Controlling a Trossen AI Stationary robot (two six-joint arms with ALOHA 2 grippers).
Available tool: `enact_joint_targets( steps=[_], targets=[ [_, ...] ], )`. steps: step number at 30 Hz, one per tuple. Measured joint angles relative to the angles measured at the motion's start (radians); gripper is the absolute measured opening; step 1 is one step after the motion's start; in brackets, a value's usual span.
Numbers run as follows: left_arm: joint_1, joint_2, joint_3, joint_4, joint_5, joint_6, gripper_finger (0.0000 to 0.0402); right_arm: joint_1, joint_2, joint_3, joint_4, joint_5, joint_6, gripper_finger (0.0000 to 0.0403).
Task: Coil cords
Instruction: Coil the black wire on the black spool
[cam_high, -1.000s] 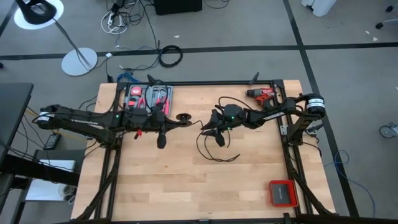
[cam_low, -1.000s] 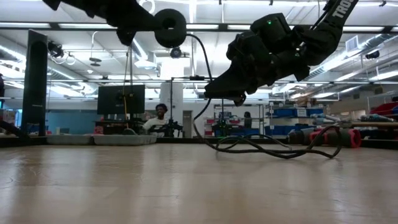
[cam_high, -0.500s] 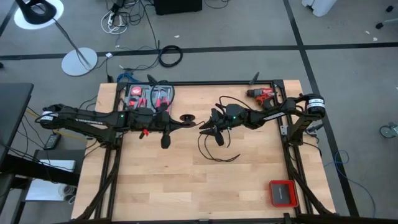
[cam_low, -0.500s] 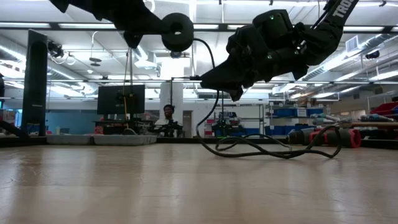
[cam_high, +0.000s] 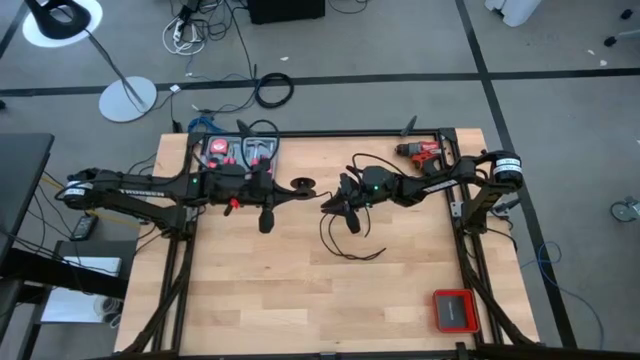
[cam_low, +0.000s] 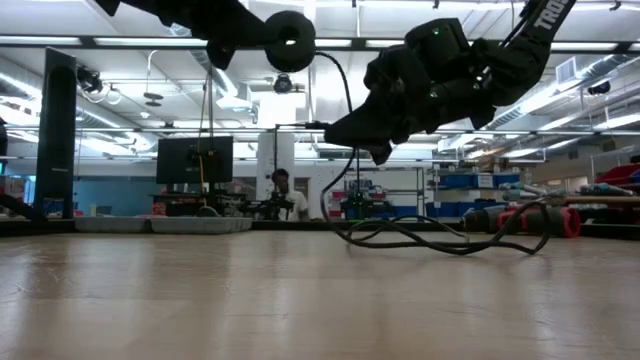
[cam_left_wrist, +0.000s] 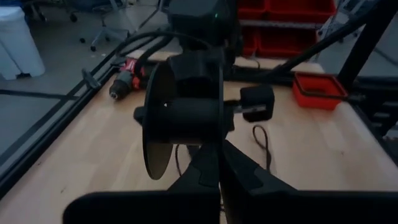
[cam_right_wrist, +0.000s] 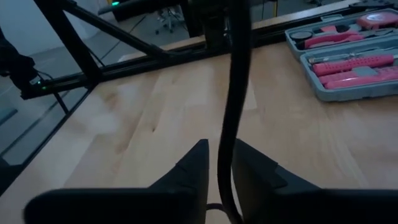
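Grey workshop floor around a pale wooden bench framed in black rail; shelving and one person show far off across the room in the low view. Near half of the bench is bare wood, only a red box close to the near right corner. Far edge is crowded: grey case of pink tools toward the far left corner, red drill at the far right corner. Both arms meet over the middle of the bench, lifted clear of the wood. Left gripper is closed on a black spool, its flat disc edge-on, held just beside the right arm's fingers. Right gripper has its fingers narrowed around the cord, the strand running straight up between them; whether they pinch it cannot be told. The cord is thin, black and slack, hanging from the right gripper and lying in loose open loops on the wood just nearward of centre, well apart from every edge.
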Motion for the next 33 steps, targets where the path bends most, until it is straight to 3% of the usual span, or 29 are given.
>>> enact_joint_targets(
  steps=[6, 9, 23, 33],
  targets=[
    [0.002, 0.0, 0.0, -0.067, -0.006, -0.013, 0.0, -0.024, 0.0, 0.0, -0.016, -0.056, -0.001, 0.0012],
    [0.002, 0.0, 0.0, -0.068, -0.006, -0.014, 0.0, -0.024, 0.0, 0.0, -0.015, -0.067, -0.001, 0.0005],
    [-0.001, 0.0, 0.027, -0.099, 0.01, 0.01, 0.0, -0.022, 0.0, 0.0, -0.012, -0.078, 0.02, 0.0098],
    [-0.002, 0.011, 0.081, -0.14, 0.017, 0.008, 0.0, -0.021, 0.0, 0.0, 0.009, -0.1, 0.032, 0.0106]
  ],
)
